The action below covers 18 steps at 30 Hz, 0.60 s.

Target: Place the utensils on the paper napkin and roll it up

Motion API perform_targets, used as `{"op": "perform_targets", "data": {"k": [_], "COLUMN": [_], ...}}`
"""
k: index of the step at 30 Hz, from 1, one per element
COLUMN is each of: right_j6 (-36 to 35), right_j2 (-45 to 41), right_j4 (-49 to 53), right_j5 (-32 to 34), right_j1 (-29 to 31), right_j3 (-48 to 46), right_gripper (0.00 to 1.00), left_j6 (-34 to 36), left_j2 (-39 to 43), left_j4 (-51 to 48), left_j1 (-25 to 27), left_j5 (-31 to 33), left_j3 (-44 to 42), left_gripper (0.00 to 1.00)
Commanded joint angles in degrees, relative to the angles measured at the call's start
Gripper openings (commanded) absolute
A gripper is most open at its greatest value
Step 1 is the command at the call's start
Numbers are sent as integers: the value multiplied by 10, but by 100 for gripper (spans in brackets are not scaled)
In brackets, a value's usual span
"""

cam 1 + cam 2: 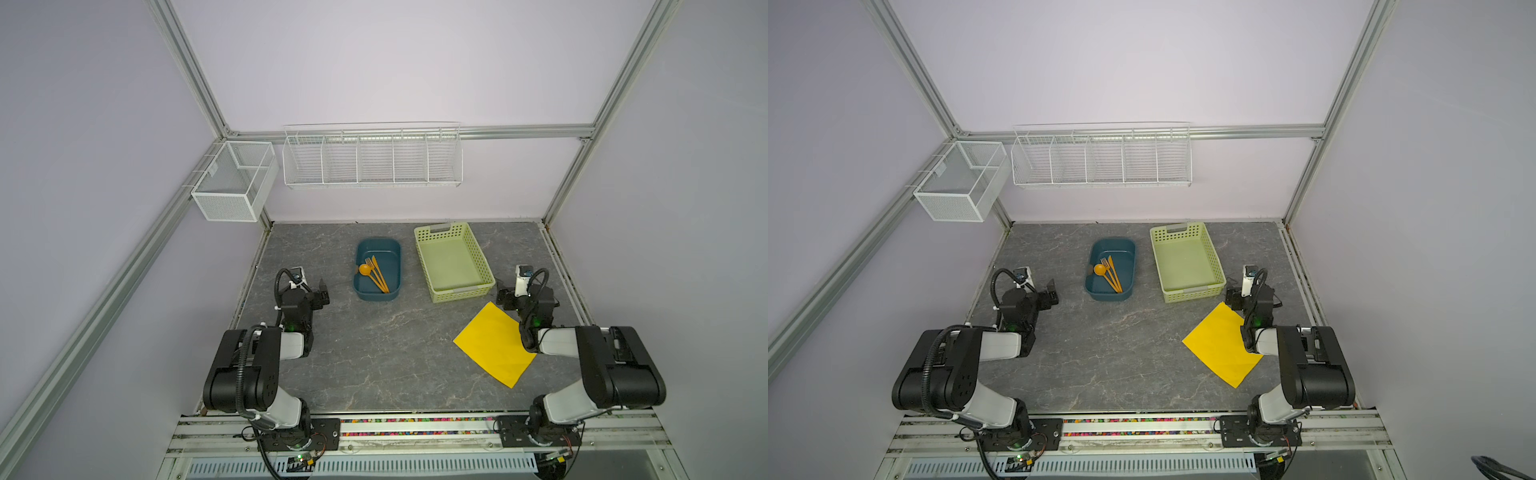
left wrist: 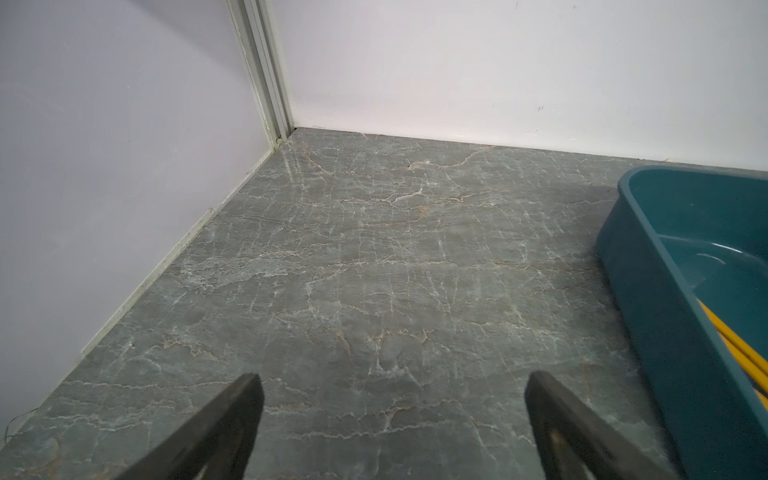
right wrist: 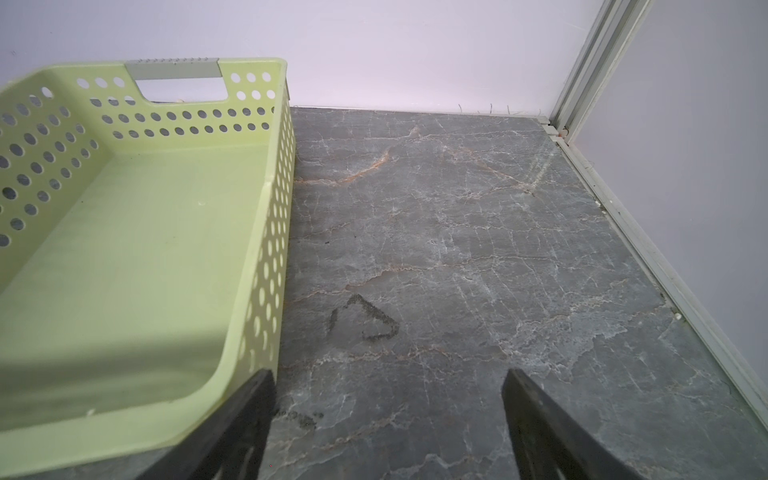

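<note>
1. The left gripper [image 2: 392, 382] hovers low over bare table [image 1: 374, 357], jaws spread wide and nothing between them. The dark blue tub [image 1: 397, 266] is just to its right.
2. The right gripper [image 3: 388, 376] is equally spread and empty. It sits at the near right corner of the pale green basket [image 3: 272, 232].
3. The likely snag is the utensils [image 1: 376, 275], which lie bunched together in the tub, handles converging at its near end. A pinch there could catch two at once, or a finger could knock the tub wall and shove the whole tub.
4. The second worry is the paper napkin [image 1: 490, 345], lying flat at the near right, well apart from the tub. In both top views the right arm overlaps its right edge. A careless sweep could drag or crease the thin sheet.
5. Now the containers. The tub holds all three utensils: the spoon [image 1: 365, 269] on the left, then the fork [image 1: 371, 270] and the knife [image 1: 380, 274]. The green basket is empty. The white mesh box [image 1: 232, 199] on the left wall and the wire rack [image 1: 374, 166] on the far wall look empty too.
</note>
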<state>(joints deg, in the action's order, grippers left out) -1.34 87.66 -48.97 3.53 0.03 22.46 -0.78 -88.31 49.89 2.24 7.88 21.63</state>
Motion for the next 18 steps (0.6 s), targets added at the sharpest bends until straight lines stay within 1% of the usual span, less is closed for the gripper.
{"op": "perform_targets", "data": {"k": [1, 7, 13, 14, 18], "right_j6": [-9, -10, -10, -10, -13], "right_j2": [2, 1, -1, -7, -37], "right_j4": [-13, -12, -10, 0, 154], "right_j5": [-5, -5, 15, 25, 33], "right_j1": [-3, -3, 1, 5, 12], "right_j3": [-5, -7, -4, 1, 69], "right_gripper": [88, 88, 88, 88, 88], "left_j6": [2, 2, 1, 1, 1], "left_j2": [-5, -5, -5, -5, -5], "left_j4": [13, 12, 12, 12, 12], "left_j1": [-2, -3, -4, -4, -4], "left_j5": [8, 6, 4, 4, 4], "left_j3": [11, 12, 12, 12, 12], "left_gripper": [99, 99, 99, 99, 99]}}
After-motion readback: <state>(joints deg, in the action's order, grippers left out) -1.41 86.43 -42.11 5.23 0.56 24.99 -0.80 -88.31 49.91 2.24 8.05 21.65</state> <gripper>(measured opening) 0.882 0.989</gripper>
